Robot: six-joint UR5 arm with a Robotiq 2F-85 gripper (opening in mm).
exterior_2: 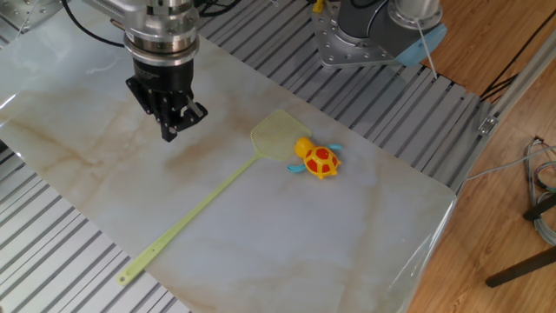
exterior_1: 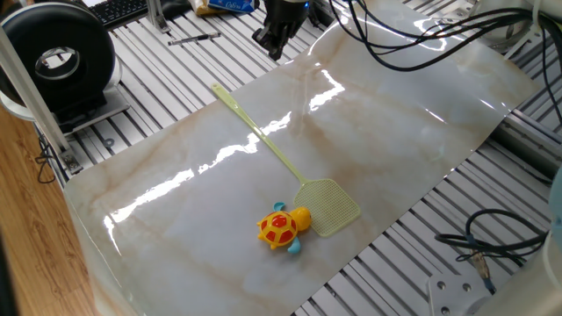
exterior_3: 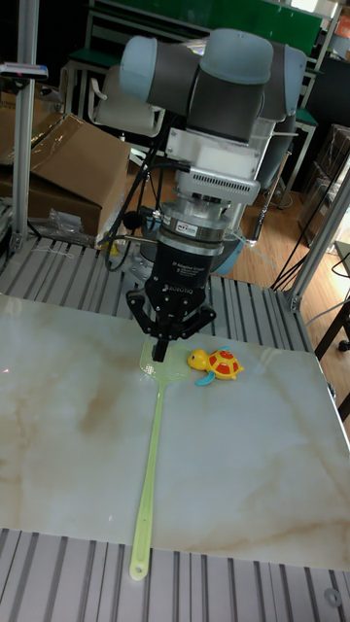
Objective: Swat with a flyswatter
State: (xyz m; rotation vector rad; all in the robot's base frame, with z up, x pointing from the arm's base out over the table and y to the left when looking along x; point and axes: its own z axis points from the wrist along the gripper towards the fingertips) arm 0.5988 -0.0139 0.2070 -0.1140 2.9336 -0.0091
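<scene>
The pale yellow-green flyswatter (exterior_1: 334,206) lies flat on the marble sheet, its mesh head touching a small orange-and-yellow turtle toy (exterior_1: 283,228). Its thin handle (exterior_2: 187,222) runs diagonally away from the head. My gripper (exterior_2: 171,130) hangs above the sheet, to the side of the handle and apart from it. The fingers are shut with nothing between them. In the tall fixed view the gripper (exterior_3: 158,355) covers only a small part of the swatter's head, while the handle (exterior_3: 152,457) and the turtle (exterior_3: 219,364) show. In one fixed view the gripper (exterior_1: 277,42) is at the top edge.
The marble sheet (exterior_2: 347,226) rests on a slatted metal table. A black round device (exterior_1: 57,61) and a keyboard (exterior_1: 118,9) sit beyond one end. The arm's base (exterior_2: 373,30) is at another side. Cables (exterior_1: 492,241) trail past the sheet's edge.
</scene>
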